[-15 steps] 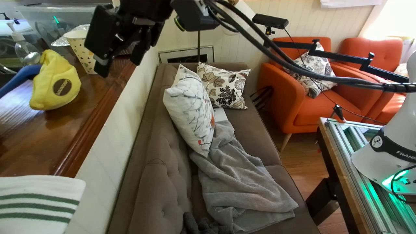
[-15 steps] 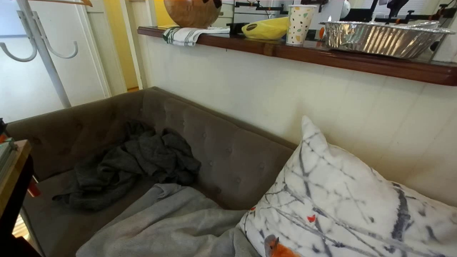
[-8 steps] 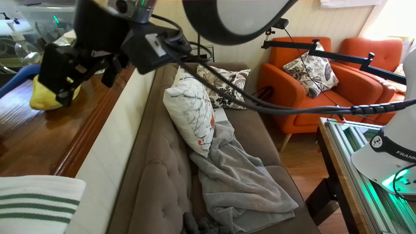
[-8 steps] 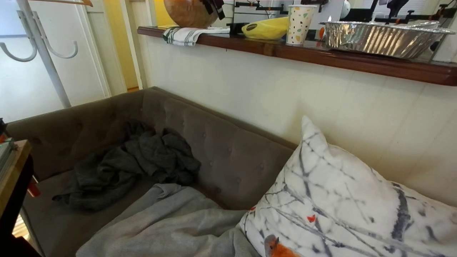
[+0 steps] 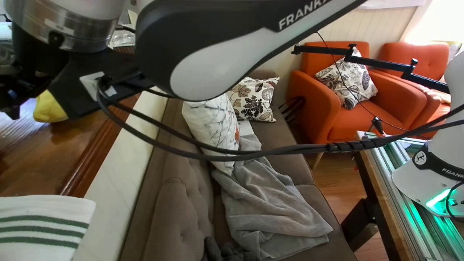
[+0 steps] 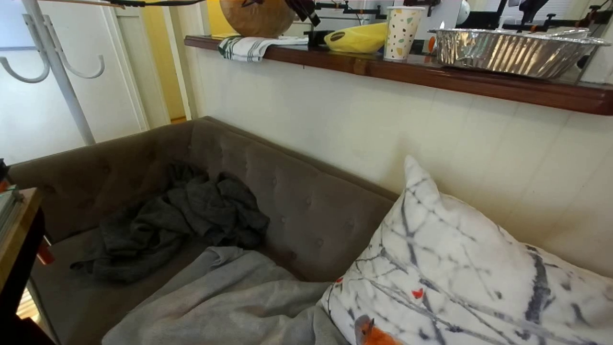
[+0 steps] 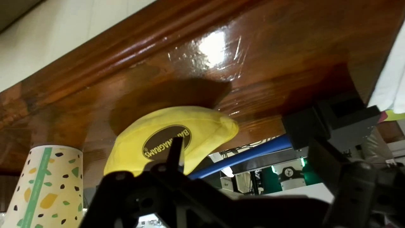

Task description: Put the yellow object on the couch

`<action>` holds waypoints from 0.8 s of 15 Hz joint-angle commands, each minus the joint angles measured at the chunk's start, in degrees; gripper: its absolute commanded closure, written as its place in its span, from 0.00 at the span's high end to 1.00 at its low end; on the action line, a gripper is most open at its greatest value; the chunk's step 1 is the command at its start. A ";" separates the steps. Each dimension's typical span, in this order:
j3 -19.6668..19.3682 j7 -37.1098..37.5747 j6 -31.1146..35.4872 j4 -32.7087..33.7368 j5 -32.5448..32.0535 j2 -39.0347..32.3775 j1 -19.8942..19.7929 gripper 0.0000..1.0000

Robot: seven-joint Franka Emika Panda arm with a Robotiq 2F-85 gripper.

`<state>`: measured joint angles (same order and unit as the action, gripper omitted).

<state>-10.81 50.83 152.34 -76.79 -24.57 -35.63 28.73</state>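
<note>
A striped towel (image 6: 261, 47), leftmost of these in an exterior view, hangs over the front edge of the wooden counter (image 6: 445, 79), towards its left corner; next lies the yellow object (image 6: 358, 39), set back a little from that edge; just to its right stands a patterned paper cup (image 6: 403, 33), and a foil tray (image 6: 512, 53) sits nearer the right corner. The couch (image 6: 297, 206) runs below that front edge, and the yellow object is not yet on it. In the wrist view the gripper (image 7: 246, 141) has its jaws spread and pinching nothing: going the same way, one overlaps the yellow object in sight and the other stands well to the right, though whether the first touches it I cannot tell. Reaching looks nearly done, I judge; the grasp, the lift, the carry over the front edge and the release onto the couch are all left.
</note>
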 commanded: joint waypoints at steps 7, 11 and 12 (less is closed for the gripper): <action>-8.17 9.87 -6.69 13.74 -2.89 -11.48 3.20 1.00; -10.19 12.65 -6.28 15.24 -1.89 -13.54 3.86 1.00; -10.26 13.13 -6.12 15.37 -1.76 -13.78 3.90 1.00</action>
<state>-19.67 60.80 147.26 -64.98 -26.06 -46.87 31.84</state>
